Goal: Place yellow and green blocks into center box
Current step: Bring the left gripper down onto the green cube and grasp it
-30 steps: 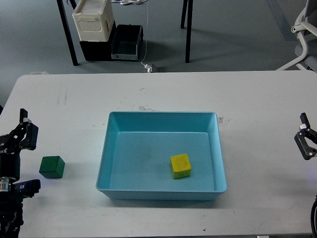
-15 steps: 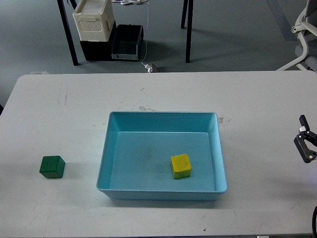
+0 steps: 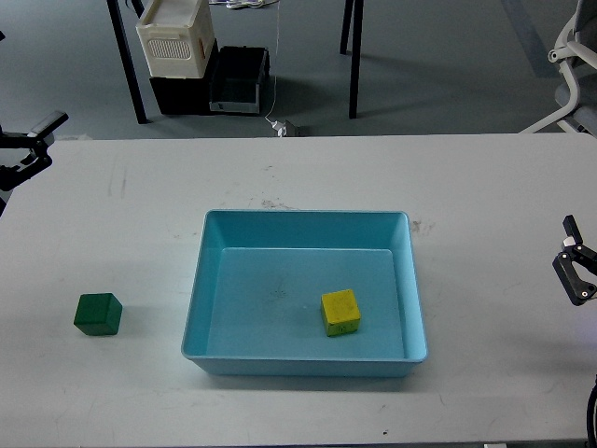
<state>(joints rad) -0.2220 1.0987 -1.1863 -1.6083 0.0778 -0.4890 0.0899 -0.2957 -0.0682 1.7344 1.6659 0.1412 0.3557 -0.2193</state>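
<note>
The yellow block (image 3: 340, 312) lies inside the light blue tray (image 3: 303, 217), on its floor towards the front right. The green block (image 3: 98, 314) sits on the white table, left of the tray and apart from it. My left gripper (image 3: 30, 145) shows at the far left edge, well behind the green block; its two fingers stand apart and hold nothing. My right gripper (image 3: 575, 261) shows at the right edge, clear of the tray, with its fingers apart and empty.
Beyond the table's far edge, a cream slatted crate (image 3: 174, 37) sits on a black bin (image 3: 238, 79) on the floor between black table legs. A white chair (image 3: 574, 56) stands at the back right. A cable plug (image 3: 283, 127) lies by the far edge.
My left gripper was low at the left edge beside the green block, left the view, and now shows higher up at the far left. The blocks, tray and right gripper stayed put.
</note>
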